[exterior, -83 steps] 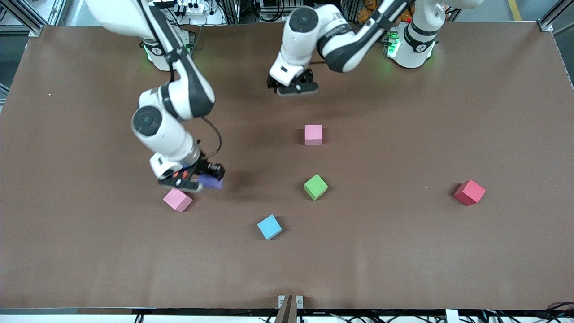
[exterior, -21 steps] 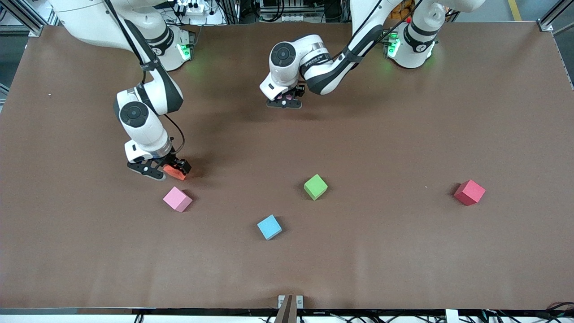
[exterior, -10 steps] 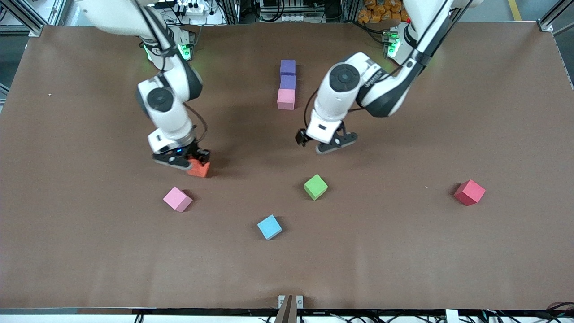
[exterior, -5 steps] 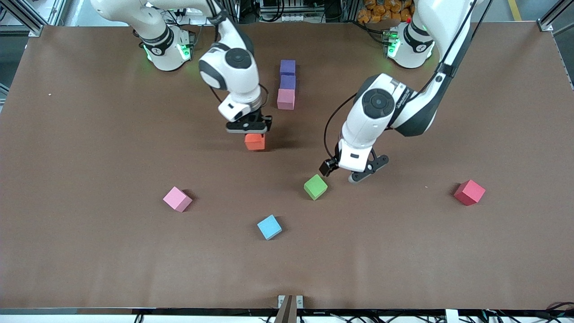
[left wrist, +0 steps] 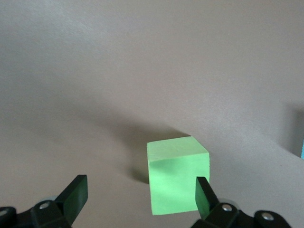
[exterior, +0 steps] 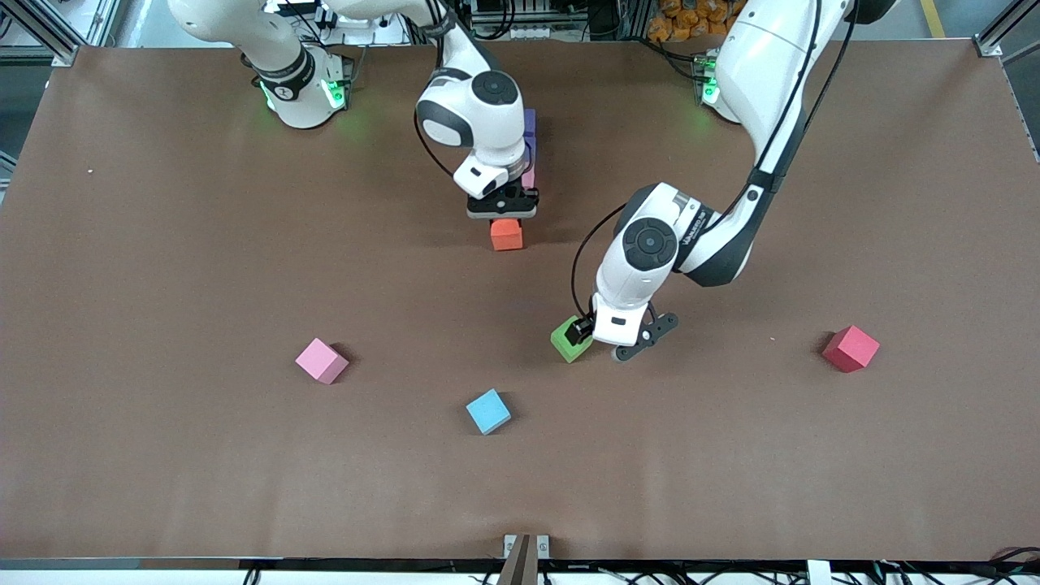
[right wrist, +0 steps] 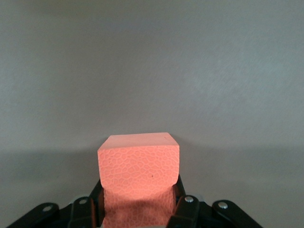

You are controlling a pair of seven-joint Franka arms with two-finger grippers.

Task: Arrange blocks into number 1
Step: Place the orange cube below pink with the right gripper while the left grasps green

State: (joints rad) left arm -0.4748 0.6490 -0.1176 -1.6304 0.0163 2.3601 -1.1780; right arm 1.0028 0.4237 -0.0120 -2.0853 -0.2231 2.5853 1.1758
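Observation:
My right gripper (exterior: 504, 219) is shut on the orange block (exterior: 506, 236), which it holds over the table just off the pink end of a short column. In the right wrist view the orange block (right wrist: 138, 164) sits clamped between the fingers (right wrist: 183, 209). My right wrist hides most of the column; slivers of a purple block (exterior: 530, 123) and the pink block (exterior: 530, 175) show. My left gripper (exterior: 609, 340) is open and low at the green block (exterior: 566, 343). In the left wrist view the green block (left wrist: 176, 183) lies between the fingers, close against one fingertip (left wrist: 204, 194).
A second pink cube (exterior: 322, 360) lies toward the right arm's end. A sky-blue cube (exterior: 488, 411) sits nearer to the camera than the green block; its edge (left wrist: 302, 148) shows in the left wrist view. A red cube (exterior: 851, 348) lies toward the left arm's end.
My right gripper has carried the orange block closer to the column and now covers it. My left gripper has dropped down toward the green block.

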